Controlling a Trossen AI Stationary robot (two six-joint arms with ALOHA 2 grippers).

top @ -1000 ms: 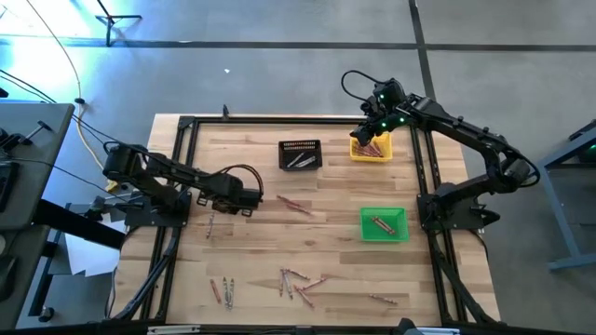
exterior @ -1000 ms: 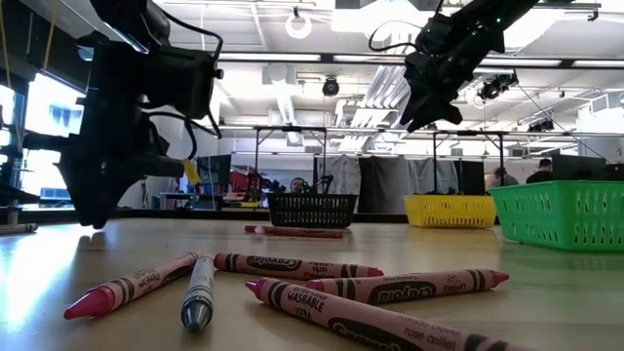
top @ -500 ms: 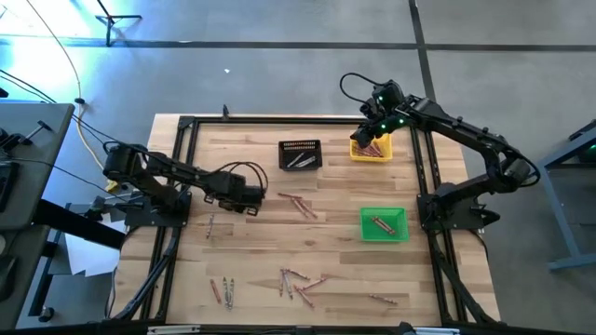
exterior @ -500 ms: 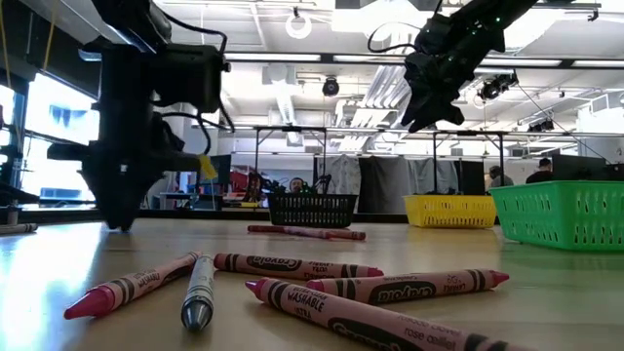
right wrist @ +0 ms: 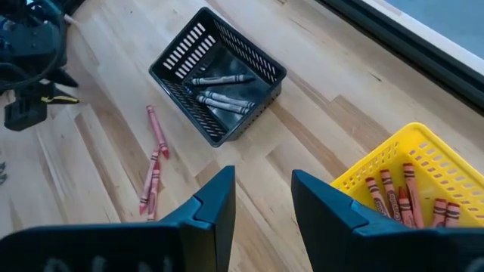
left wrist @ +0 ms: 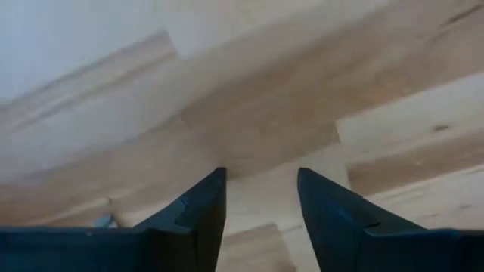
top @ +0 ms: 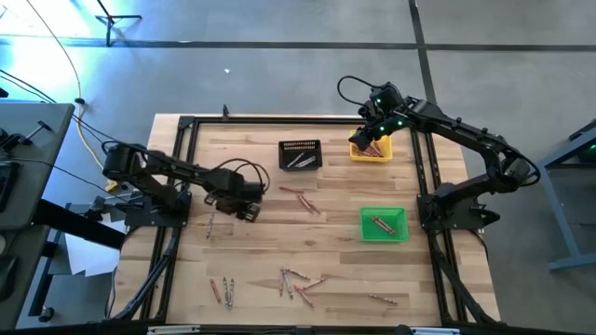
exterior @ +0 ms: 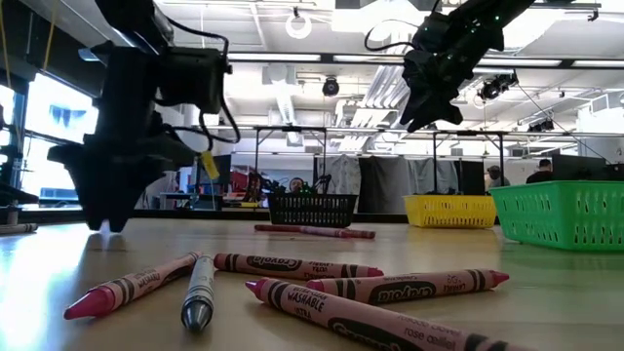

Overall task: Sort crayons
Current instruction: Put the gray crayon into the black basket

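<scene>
Sorting is partly done. The black bin (top: 300,154) at the far side of the tabletop (top: 251,251) holds a few grey crayons (right wrist: 219,89), the yellow bin (top: 371,149) beside it carries a row of orange-brown ones (right wrist: 393,193), and the green bin (top: 384,224) on the right has at least one crayon in it. Plenty is left loose on the wood: a short string of reddish crayons (top: 303,201) in the middle, a cluster (top: 296,282) near the front edge, three at front left, one stray (top: 382,299) at front right, and one small stick (top: 210,224) just beside the left arm's base rail.

The left pincer (top: 250,210) sits low over bare wood left of the middle string, jaws spread and nothing between them; its wrist view shows only plank, with a bit of something grey just off one finger (left wrist: 198,215). The right pincer (top: 365,132) hangs above the near corner of the yellow bin, jaws apart and empty by its own wrist view.

Room to move looks good, I'd say. The middle crayons lie in open tabletop, well apart from every bin, so a reach from the left has clear space. The black frame rails (top: 180,186) run down both sides, and the stick by the left rail sits close to it, so that one looks the tightest pick. The front cluster overlaps itself and may need singling out. The front-edge crayons lie near the tabletop's lip, so a nudge there could roll one off.
</scene>
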